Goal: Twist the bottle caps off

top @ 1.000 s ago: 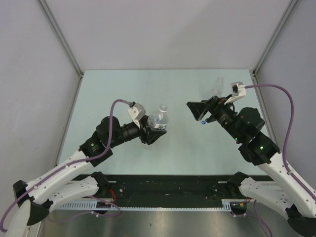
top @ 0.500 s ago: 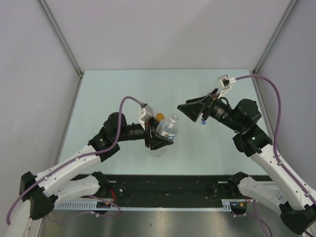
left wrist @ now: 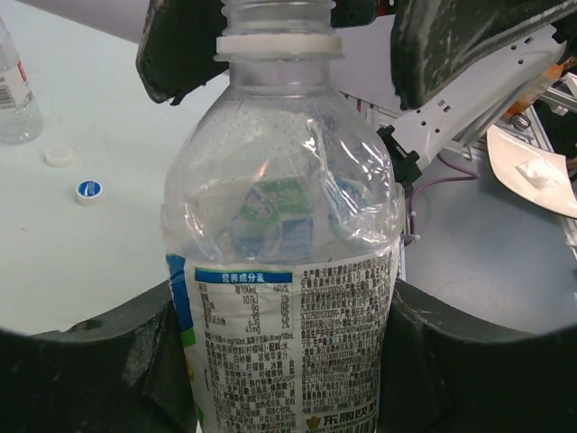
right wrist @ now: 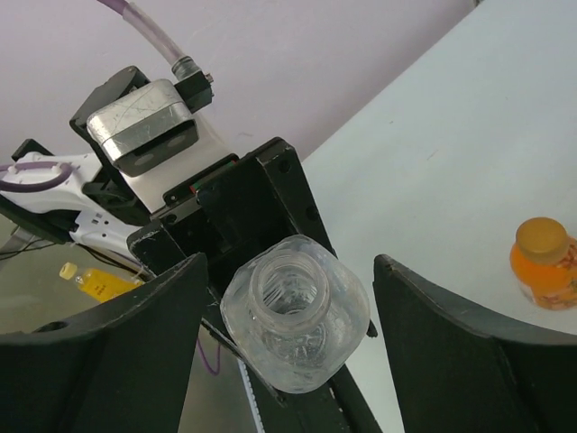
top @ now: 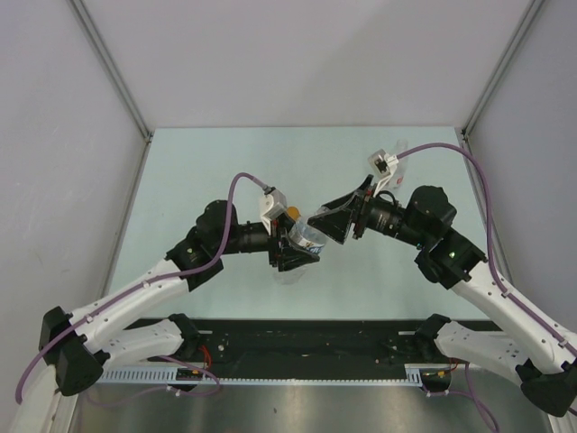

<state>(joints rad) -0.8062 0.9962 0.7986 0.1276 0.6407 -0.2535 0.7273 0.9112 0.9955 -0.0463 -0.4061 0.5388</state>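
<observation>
My left gripper (left wrist: 288, 361) is shut on the clear bottle with the blue label (left wrist: 288, 271), holding it by the label above the table (top: 180, 180). The bottle's neck (right wrist: 290, 293) is open, with no cap on it. My right gripper (right wrist: 288, 334) is open; its fingers (left wrist: 180, 45) straddle the neck with a gap on each side. A white cap with a blue mark (left wrist: 88, 190) and a plain whitish cap (left wrist: 59, 155) lie on the table. The squat orange bottle (right wrist: 545, 266) stands capped in orange (right wrist: 541, 236).
A slim clear bottle with a reddish label (left wrist: 13, 99) stands near the two loose caps. Grey walls close in the table on three sides. The orange bottle (top: 291, 214) stands just behind my left gripper (top: 293, 248). My right gripper (top: 323, 225) meets it mid-table.
The right gripper has swung left onto the held bottle's neck and its jaws have narrowed a little. The left arm has carried the bottle rightward toward it.
</observation>
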